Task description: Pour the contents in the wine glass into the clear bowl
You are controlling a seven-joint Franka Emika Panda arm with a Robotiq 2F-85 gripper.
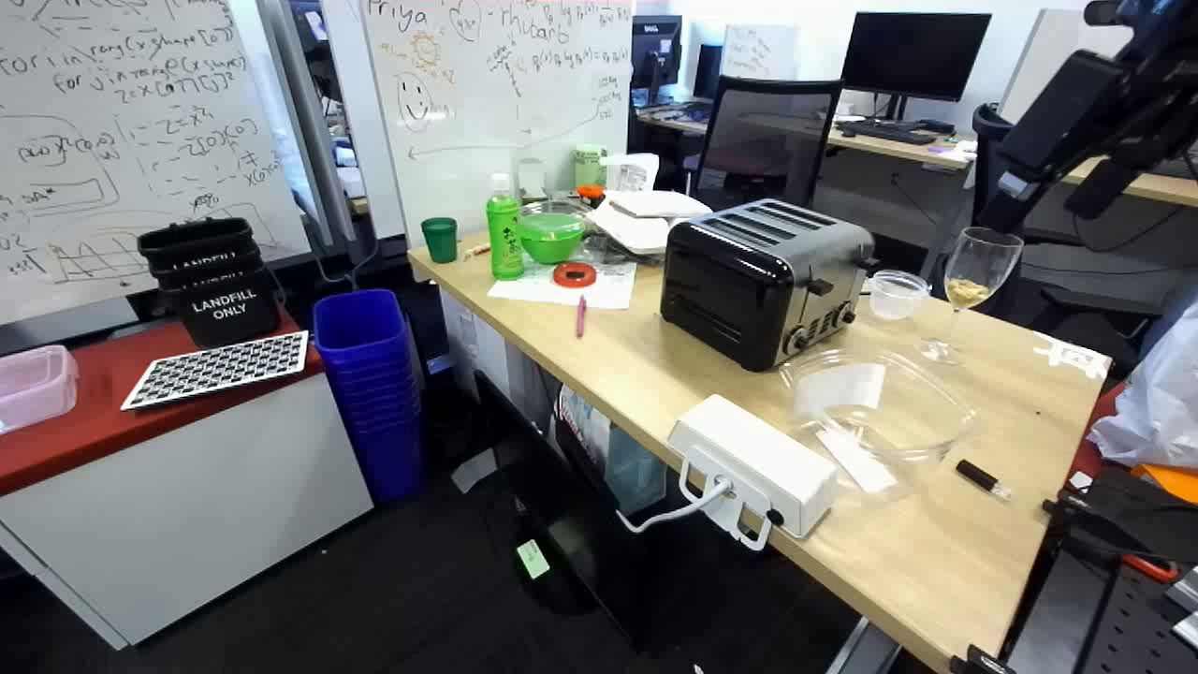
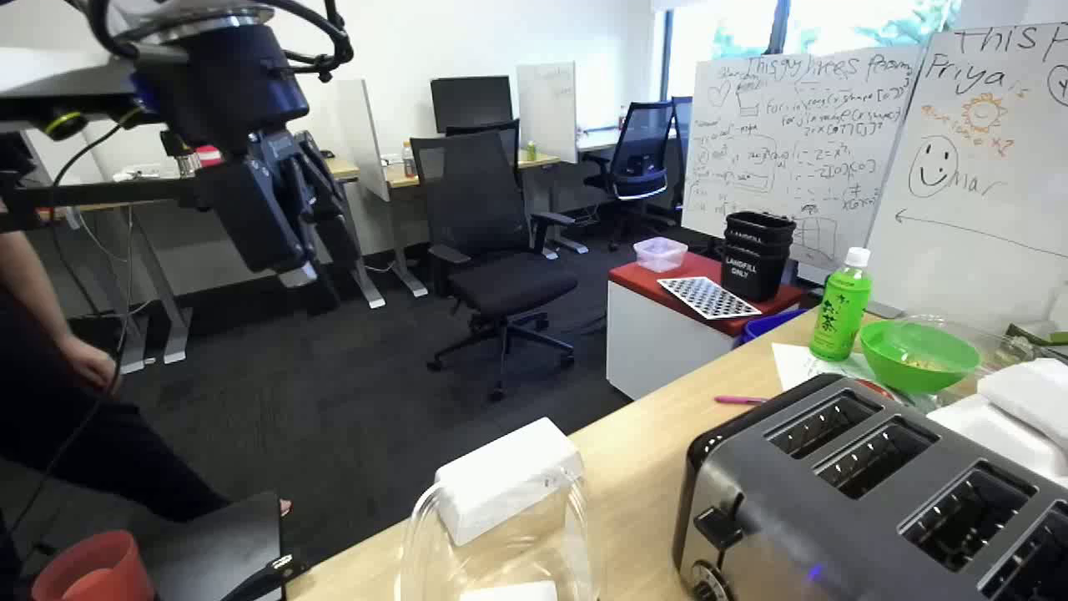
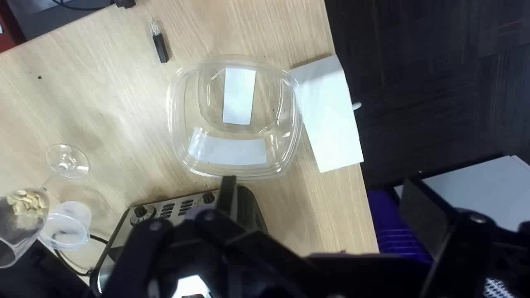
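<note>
The claw (image 3: pixel 323 194) is black and angular, one finger (image 2: pixel 263 224) tipped pale grey. Above it sit a silvery metal ring (image 2: pixel 213 27) and looping black cables (image 2: pixel 340 50).

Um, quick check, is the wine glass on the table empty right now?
No, the wrist view shows the wine glass holding a heap of pale, nut-like pieces.

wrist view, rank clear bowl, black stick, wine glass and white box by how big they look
1. Clear bowl
2. White box and wine glass, unranked: the glass runs to the picture's left edge and its top seems nearer the camera
3. Black stick
</note>
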